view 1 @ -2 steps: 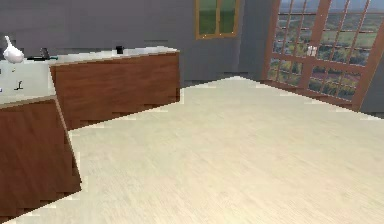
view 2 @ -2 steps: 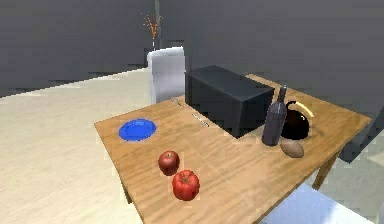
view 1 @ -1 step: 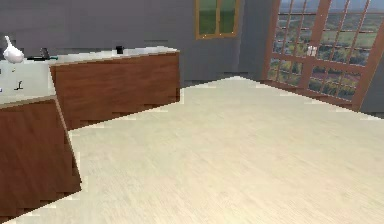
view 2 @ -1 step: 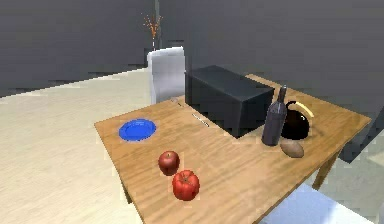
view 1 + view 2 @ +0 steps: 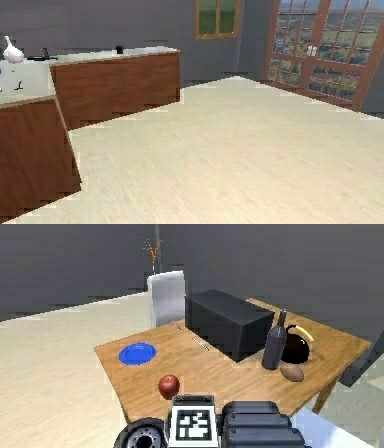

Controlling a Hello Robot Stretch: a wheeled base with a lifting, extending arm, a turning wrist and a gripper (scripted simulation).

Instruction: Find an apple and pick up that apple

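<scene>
The red apple (image 5: 169, 384) lay on the wooden table (image 5: 215, 376), near and just beyond the gripper (image 5: 142, 436), whose finger state and hold could not be told.

The apple (image 5: 169, 384) is showing red, plate (image 5: 138, 353) blue, box (image 5: 230, 322) black, table (image 5: 190, 361) brown wood-grain, chair (image 5: 166, 294) white.

I get soft, even daylight in the forward view: the floor (image 5: 230, 150) reads bright, the glass doors (image 5: 322, 50) darker, the grey wall (image 5: 120, 25) dim. The door frames lean near that view's right edge. In the arm side view the table (image 5: 130, 384) is well lit against a dark wall (image 5: 290, 259).
</scene>
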